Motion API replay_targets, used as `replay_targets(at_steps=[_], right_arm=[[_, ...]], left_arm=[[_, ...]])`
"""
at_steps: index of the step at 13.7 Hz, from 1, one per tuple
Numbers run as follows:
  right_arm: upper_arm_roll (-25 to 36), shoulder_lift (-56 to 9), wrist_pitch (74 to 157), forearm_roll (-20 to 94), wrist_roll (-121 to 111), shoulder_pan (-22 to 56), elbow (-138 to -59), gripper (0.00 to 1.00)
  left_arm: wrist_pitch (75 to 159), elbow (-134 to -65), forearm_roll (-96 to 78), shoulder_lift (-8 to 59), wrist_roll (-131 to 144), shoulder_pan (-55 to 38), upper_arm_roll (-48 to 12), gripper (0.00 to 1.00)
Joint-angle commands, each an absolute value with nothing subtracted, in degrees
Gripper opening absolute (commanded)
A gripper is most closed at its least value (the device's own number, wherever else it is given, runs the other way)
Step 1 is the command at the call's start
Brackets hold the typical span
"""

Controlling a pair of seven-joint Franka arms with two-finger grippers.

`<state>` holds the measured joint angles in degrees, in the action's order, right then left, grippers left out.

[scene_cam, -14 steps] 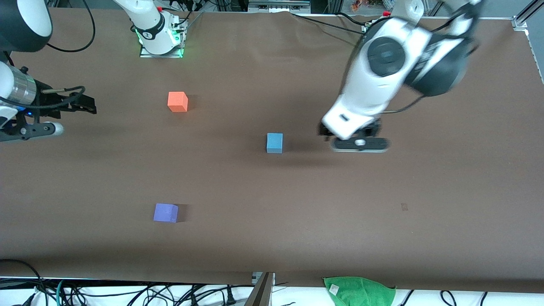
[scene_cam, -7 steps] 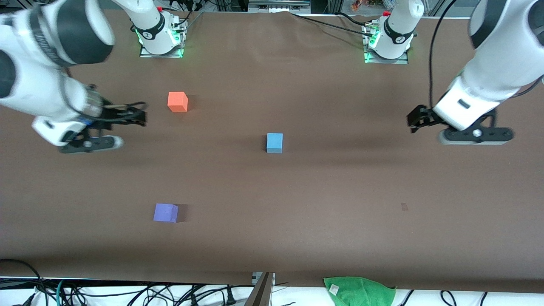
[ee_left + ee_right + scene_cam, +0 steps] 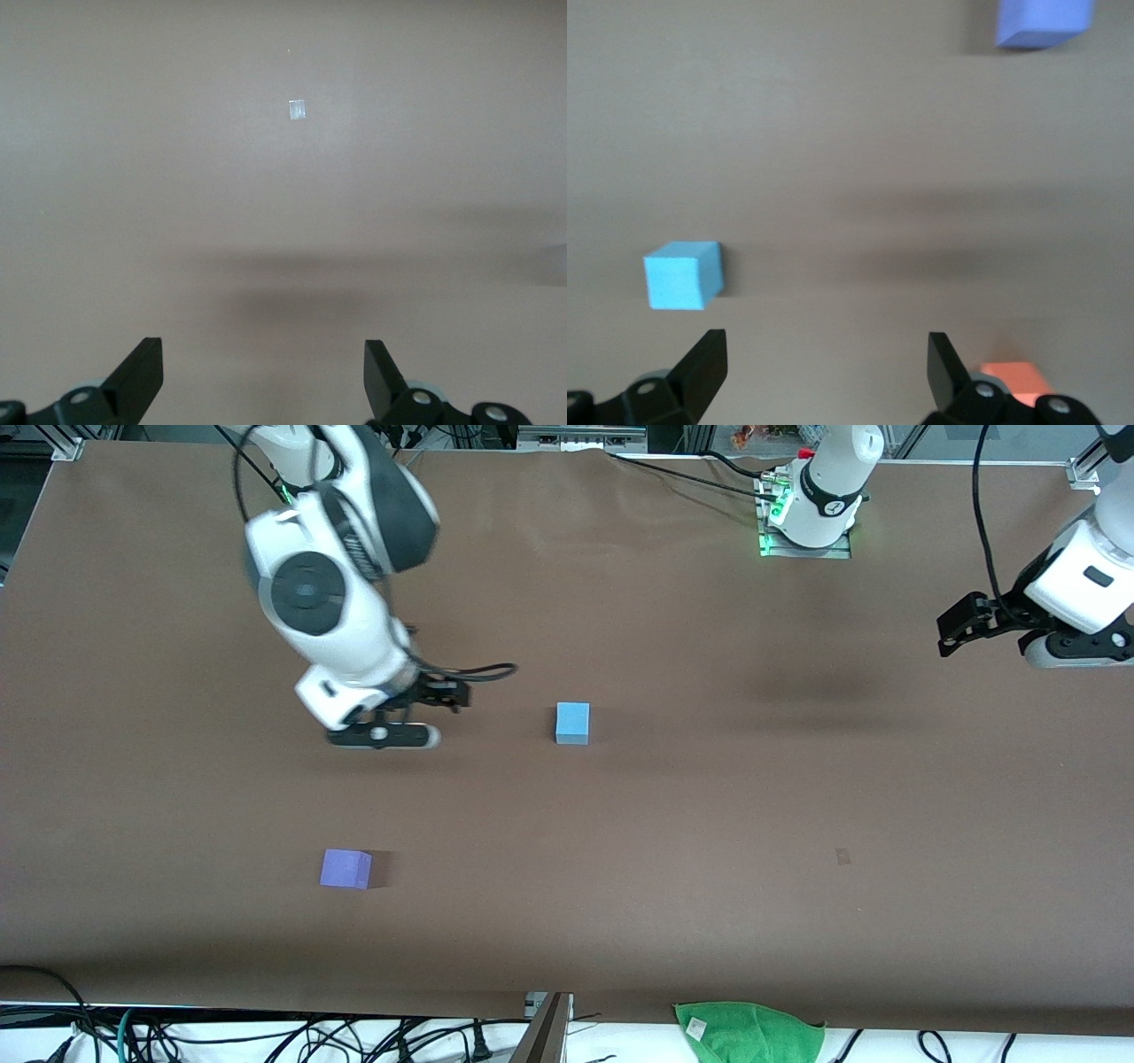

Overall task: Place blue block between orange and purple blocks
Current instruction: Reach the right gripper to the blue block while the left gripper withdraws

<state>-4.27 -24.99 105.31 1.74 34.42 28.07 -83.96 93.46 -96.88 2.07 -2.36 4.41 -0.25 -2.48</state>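
Observation:
The light blue block (image 3: 572, 723) sits near the table's middle and also shows in the right wrist view (image 3: 684, 275). The purple block (image 3: 345, 868) lies nearer the front camera, toward the right arm's end; the right wrist view shows it too (image 3: 1044, 19). The orange block is hidden by the right arm in the front view; the right wrist view shows part of it (image 3: 1017, 379) beside one finger. My right gripper (image 3: 452, 693) (image 3: 826, 367) is open and empty, over bare table beside the blue block. My left gripper (image 3: 961, 624) (image 3: 263, 372) is open and empty over the left arm's end.
A green cloth (image 3: 749, 1032) lies off the table's front edge, with cables along that edge. A small pale mark (image 3: 842, 856) (image 3: 298, 109) is on the brown table. The left arm's base (image 3: 811, 505) stands at the table's top edge.
My right arm has swung from its end of the table toward the blue block and now covers the orange block. My left arm has pulled back to its own end. The blocks have not moved.

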Motion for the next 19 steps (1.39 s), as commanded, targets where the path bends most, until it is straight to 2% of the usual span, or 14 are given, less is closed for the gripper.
replay_targets(at_steps=[1, 8, 14, 19], right_arm=[[-3.78, -29.34, 110.28, 1.41, 40.5, 32.41, -83.41, 1.0], [-3.6, -38.31, 123.91, 1.14, 48.78, 41.21, -83.41, 1.0], [-3.52, -42.71, 129.9, -0.88, 48.78, 43.07, -83.41, 1.0], [-3.51, -44.73, 131.92, -2.71, 48.78, 43.07, -83.41, 1.0]], left_arm=[[94.83, -98.0, 1.67, -2.47, 3.43, -2.46, -1.85, 1.0], [93.34, -94.83, 0.97, 0.61, 4.13, -1.23, -1.93, 1.0], [88.51, -93.88, -0.52, 1.05, 3.35, -0.09, -1.67, 1.0], [88.42, -92.99, -0.97, 1.14, 3.78, 0.53, -1.93, 1.0]])
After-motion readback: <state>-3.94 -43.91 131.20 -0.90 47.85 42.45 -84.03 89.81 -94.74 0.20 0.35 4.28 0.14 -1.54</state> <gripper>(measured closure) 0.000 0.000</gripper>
